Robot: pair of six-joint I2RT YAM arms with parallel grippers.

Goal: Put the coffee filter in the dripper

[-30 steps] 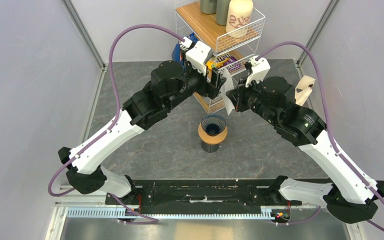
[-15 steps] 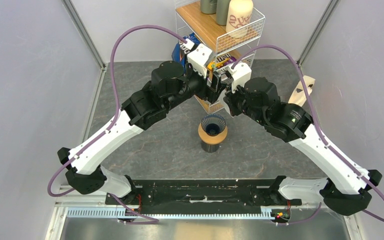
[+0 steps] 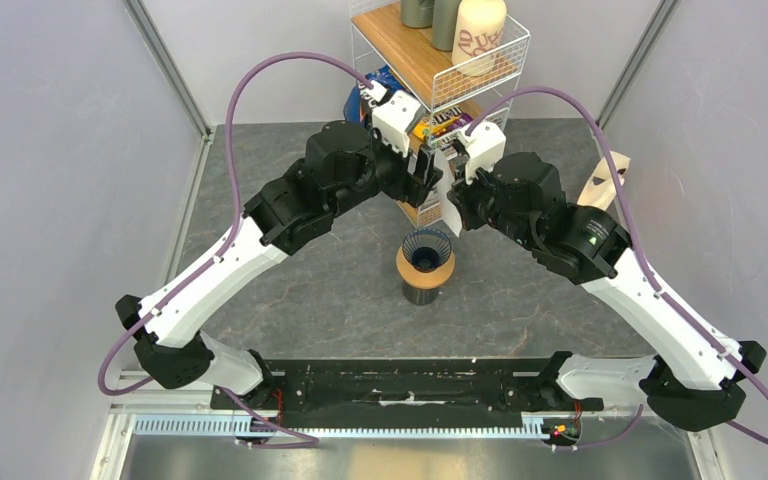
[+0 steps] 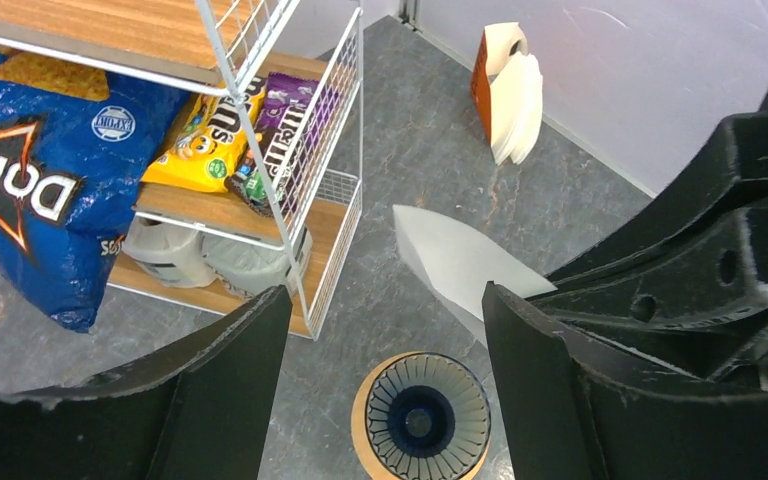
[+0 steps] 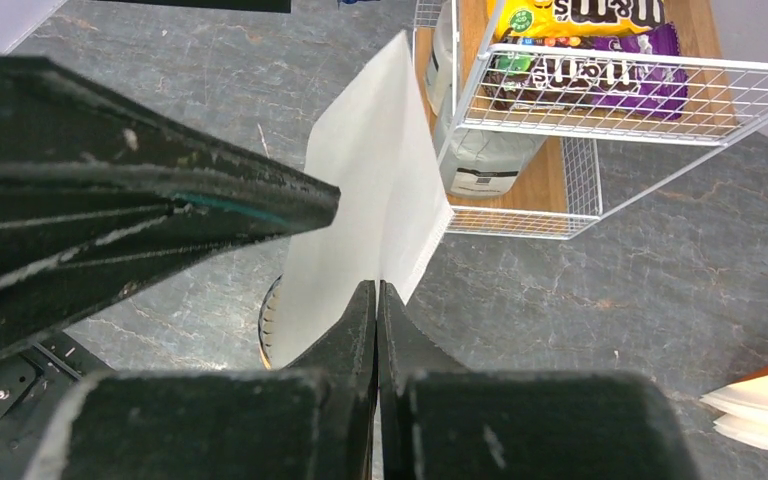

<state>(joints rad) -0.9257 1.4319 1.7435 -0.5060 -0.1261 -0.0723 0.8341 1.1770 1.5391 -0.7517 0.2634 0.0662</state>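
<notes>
Fingers of the right gripper point(image 5: 376, 292) are pinched shut on the flat coffee filter point(image 5: 365, 200), held aloft near the dripper point(image 4: 428, 418); the left gripper point(image 4: 385, 305) stands open beside it. Best let the left spread the paper into a cone before lowering it

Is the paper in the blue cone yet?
Out. The right tool pinches the flat coffee filter; the dripper below looks empty.
</notes>
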